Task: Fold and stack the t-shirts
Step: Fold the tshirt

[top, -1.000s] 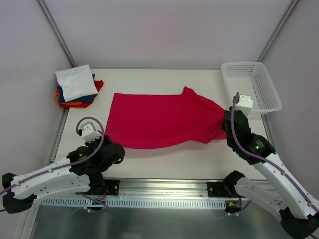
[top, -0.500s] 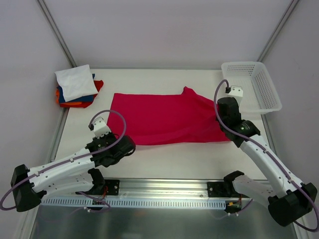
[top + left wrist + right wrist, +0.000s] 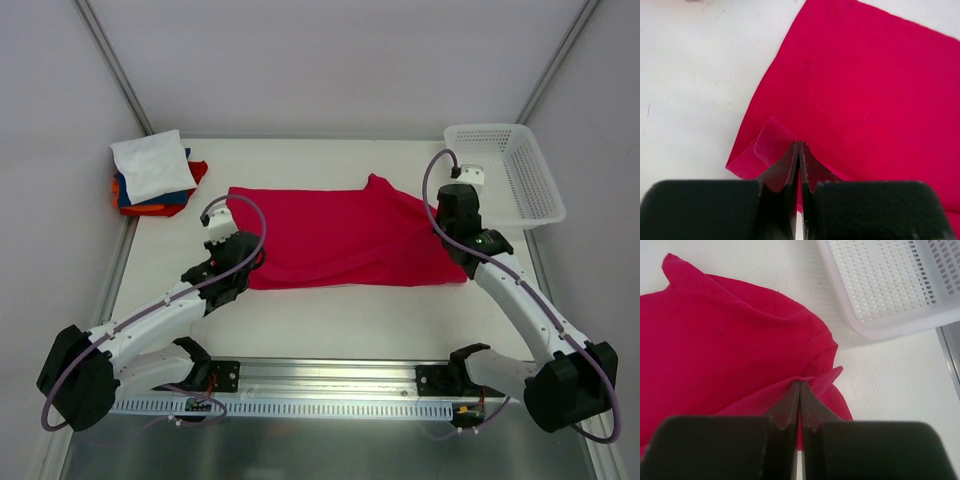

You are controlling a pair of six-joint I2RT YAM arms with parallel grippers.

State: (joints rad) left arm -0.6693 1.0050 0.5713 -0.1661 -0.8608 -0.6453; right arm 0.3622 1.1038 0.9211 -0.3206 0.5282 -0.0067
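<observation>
Pinching crimson shirt (image 3: 340,240) at both ends: left tool (image 3: 798,146) on its 8 o'clock corner, right tool (image 3: 800,386) on its 3 o'clock fold. Spread mid-tabletop (image 3: 330,310). Folded stack (image 3: 155,175) at 10 o'clock, basket (image 3: 520,190) at 2 o'clock.

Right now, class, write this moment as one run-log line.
left gripper: shut on red shirt | right gripper: shut on red shirt | folded stack: far-left corner

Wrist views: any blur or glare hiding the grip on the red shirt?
Left wrist: the fingers are dark and soft-focused, but the red shirt pinched between them is sharp. Right wrist: same, with the basket mesh crisp. Top view: even light, no glare.
</observation>
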